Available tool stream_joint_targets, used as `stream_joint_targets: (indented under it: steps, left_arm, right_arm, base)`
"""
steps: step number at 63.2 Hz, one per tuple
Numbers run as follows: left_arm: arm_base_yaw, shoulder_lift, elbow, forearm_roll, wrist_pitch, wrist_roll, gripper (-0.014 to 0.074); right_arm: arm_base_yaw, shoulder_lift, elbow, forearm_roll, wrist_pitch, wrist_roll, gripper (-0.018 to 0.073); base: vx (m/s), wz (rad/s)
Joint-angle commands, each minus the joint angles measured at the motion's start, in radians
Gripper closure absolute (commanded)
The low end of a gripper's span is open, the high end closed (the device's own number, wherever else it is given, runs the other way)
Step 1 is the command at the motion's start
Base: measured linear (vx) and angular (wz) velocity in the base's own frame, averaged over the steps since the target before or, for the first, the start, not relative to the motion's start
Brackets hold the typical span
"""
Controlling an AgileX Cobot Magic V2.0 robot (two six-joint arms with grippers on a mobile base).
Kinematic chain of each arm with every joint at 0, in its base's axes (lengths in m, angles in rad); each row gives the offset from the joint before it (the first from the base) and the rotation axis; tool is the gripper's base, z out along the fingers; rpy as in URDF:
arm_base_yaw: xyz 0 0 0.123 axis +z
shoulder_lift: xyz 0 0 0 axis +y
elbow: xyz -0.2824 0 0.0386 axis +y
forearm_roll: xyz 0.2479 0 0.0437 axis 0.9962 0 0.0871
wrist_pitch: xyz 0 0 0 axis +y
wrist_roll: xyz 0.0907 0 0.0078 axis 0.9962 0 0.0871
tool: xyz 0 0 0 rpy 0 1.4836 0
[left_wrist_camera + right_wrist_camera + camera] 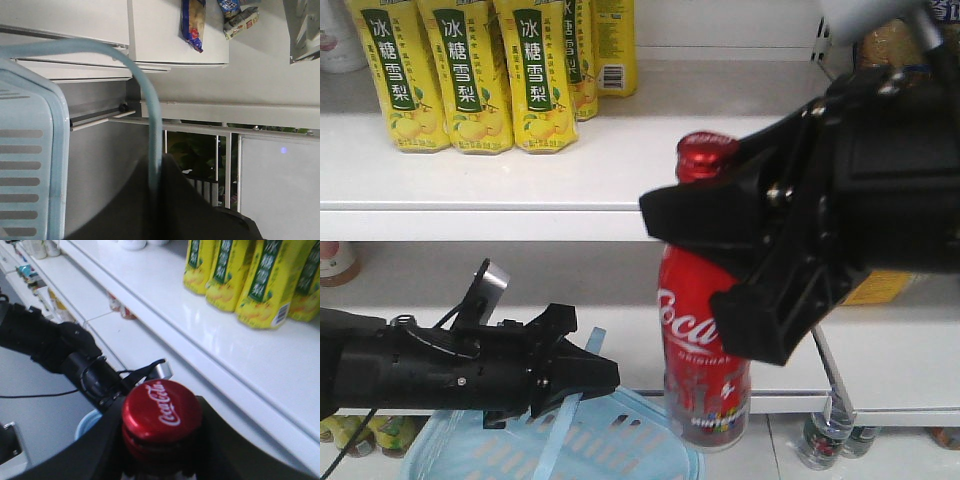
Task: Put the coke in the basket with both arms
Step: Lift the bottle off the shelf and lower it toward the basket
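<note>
Status: my right hand (705, 255), right of frame centre, pinches the coke (703, 350) at its neck, aloft by the shelf (480, 190), not yet inside the basket (550, 445) at lower left. My left hand (590, 375) is closed on the basket handle (563, 420). Remaining, I judge: lower and release.

Count: one coke, one basket, two hands, at least three yellow cartons (480, 75) upper left.

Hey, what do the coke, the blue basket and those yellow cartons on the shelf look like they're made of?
Coke: probably painted metal, given the glossy red body and the shiny capped top seen from the right wrist.
Basket: pale blue plastic, matte, with moulded slots and a thin strap handle.
Yellow cartons: apparently coated paperboard, with flat printed faces, folded edges and a slight sheen.
</note>
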Motion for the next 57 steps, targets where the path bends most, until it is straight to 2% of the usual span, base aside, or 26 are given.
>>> stream_joint_targets:
  steps: [1,11,19,31,47,57]
  left_arm:
    - [-0.004,-0.040,-0.024,-0.074,0.056,0.000,0.0603]
    - [-0.004,-0.040,-0.024,-0.074,0.056,0.000,0.0603]
    - [-0.004,-0.040,-0.024,-0.074,0.056,0.000,0.0603]
    - [-0.004,-0.040,-0.024,-0.074,0.056,0.000,0.0603]
    - [-0.004,-0.040,-0.024,-0.074,0.056,0.000,0.0603]
    - [-0.004,-0.040,-0.024,-0.074,0.056,0.000,0.0603]
  right_arm:
    - [0.001,0.024,-0.037,0.059,-0.029,0.019,0.0564]
    - [0.001,0.122,-0.036,0.071,0.039,0.082,0.0564]
    - [0.001,0.182,0.016,0.082,0.014,0.125,0.0564]
    - [0.001,0.196,0.187,0.131,-0.131,0.184,0.0564]
    - [0.001,0.196,0.371,0.225,-0.306,0.184,0.0564]
    - [0.001,0.196,0.477,0.248,-0.430,0.184,0.0561]
  base:
    - [0.00,0.00]
    - [0.00,0.00]
    - [0.00,0.00]
    - [0.00,0.00]
    - [0.00,0.00]
    - [0.00,0.00]
